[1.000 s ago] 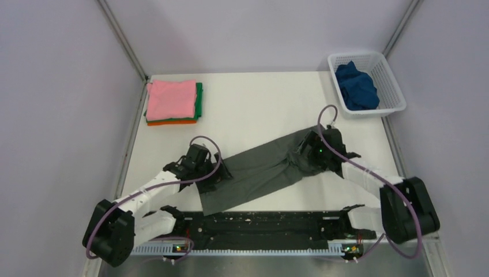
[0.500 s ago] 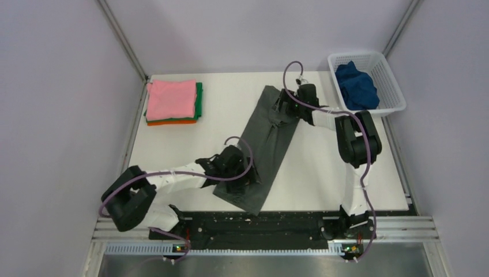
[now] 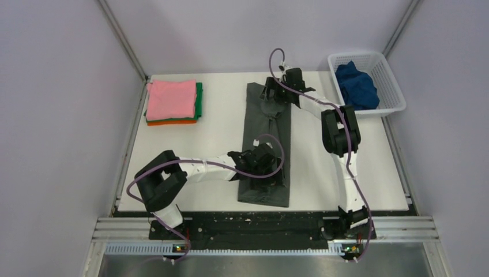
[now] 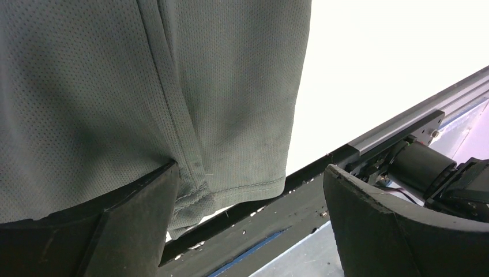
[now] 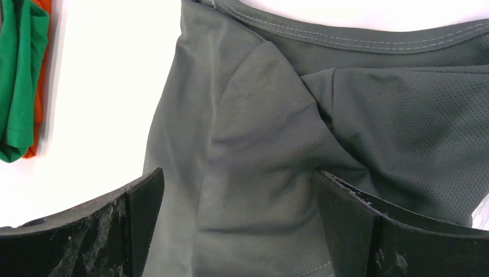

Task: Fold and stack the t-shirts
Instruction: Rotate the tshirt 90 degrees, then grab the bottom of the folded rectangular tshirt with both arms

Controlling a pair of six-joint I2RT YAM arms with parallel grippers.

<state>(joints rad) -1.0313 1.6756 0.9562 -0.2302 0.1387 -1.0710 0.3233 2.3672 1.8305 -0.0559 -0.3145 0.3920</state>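
The dark grey t-shirt (image 3: 266, 124) lies on the white table as a long folded strip running from far to near. My left gripper (image 3: 260, 165) is open over its near end; in the left wrist view (image 4: 248, 173) the hem (image 4: 230, 115) lies between the spread fingers. My right gripper (image 3: 271, 95) is open over the far end; in the right wrist view (image 5: 236, 179) the wrinkled collar end (image 5: 277, 127) lies under it. The pink tee (image 3: 171, 98) tops a folded stack over the green tee (image 3: 199, 99) and the orange tee (image 3: 173, 122). The dark blue tee (image 3: 356, 85) lies crumpled in the basket.
The white mesh basket (image 3: 360, 56) stands at the far right corner. The folded stack is at the far left; its green and orange edges show in the right wrist view (image 5: 17, 75). A black rail (image 3: 259, 222) runs along the table's near edge.
The grey shirt has swung from lying diagonally across the table to lying lengthwise. The right gripper carried its end to the far side; the left gripper moved right with the near end.
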